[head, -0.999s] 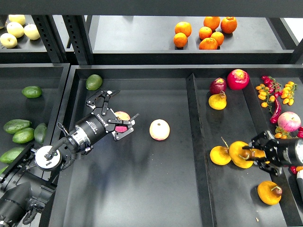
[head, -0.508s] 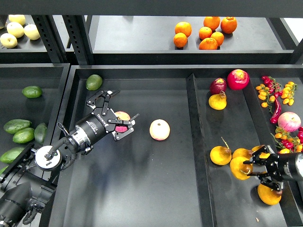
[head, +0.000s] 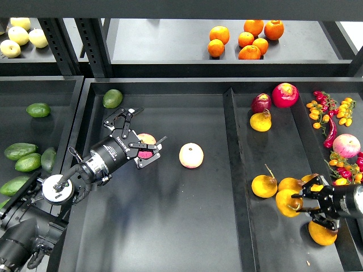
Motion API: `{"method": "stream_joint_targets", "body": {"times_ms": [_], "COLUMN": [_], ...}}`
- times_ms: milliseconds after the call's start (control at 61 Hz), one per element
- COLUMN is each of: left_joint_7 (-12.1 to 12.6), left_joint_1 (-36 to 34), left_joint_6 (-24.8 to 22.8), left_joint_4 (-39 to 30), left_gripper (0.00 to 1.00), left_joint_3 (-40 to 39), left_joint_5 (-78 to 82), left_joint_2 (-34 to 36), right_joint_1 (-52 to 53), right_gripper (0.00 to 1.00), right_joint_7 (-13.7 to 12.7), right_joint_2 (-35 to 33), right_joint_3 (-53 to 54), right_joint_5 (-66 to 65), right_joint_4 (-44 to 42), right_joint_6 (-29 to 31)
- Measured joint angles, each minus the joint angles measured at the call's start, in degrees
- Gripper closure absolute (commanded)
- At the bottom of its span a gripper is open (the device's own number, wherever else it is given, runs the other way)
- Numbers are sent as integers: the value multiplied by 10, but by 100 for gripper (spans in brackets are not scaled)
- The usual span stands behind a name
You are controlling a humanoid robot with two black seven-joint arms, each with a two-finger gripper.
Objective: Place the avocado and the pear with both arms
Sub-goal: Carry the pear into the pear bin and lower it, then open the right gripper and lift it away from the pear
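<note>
My right gripper comes in from the right edge and is shut on an orange-yellow pear, holding it in the right tray among other pears. Dark green elongated avocados lie in the left tray, one with a pointed end. My left gripper is open in the middle tray, well right of those avocados. One of its fingers stands in front of a pink-yellow apple; whether the two touch I cannot tell.
A second apple lies in the middle tray, and a rounder bright green avocado at its far left corner. Loose pears lie by my right gripper. Oranges sit on the back shelf. A divider wall separates the trays.
My right gripper has moved toward the near edge with the pear in it, then held still. The left arm has not moved.
</note>
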Motion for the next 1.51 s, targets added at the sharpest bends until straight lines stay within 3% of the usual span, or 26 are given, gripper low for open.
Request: {"method": "stream_joint_targets", "body": {"times_ms": [229, 311, 966, 1278, 1507], "left_joint_7": [0, 0, 0, 0, -1], "left_joint_1": [0, 0, 1, 0, -5], "left_joint_6": [0, 0, 0, 0, 0], "left_joint_4": [0, -2, -3, -3, -2], "left_gripper": [1, 1, 1, 1, 1], "left_joint_3": [0, 0, 0, 0, -2], "left_joint_5": [0, 0, 0, 0, 0], "left_joint_2": [0, 0, 0, 0, 0], "right_joint_1": [-5, -6, 2, 97, 166], "right_gripper": [81, 70, 25, 22, 22], "right_joint_7": [0, 0, 0, 0, 0], "right_joint_2": [8, 8, -2, -10, 39], "right_joint_3": [-2, -2, 7, 71, 94], "right_joint_5": [-1, -1, 5, 106, 195], "right_joint_4": [-9, -10, 5, -37, -109], "right_joint_6": [0, 0, 0, 0, 0]}}
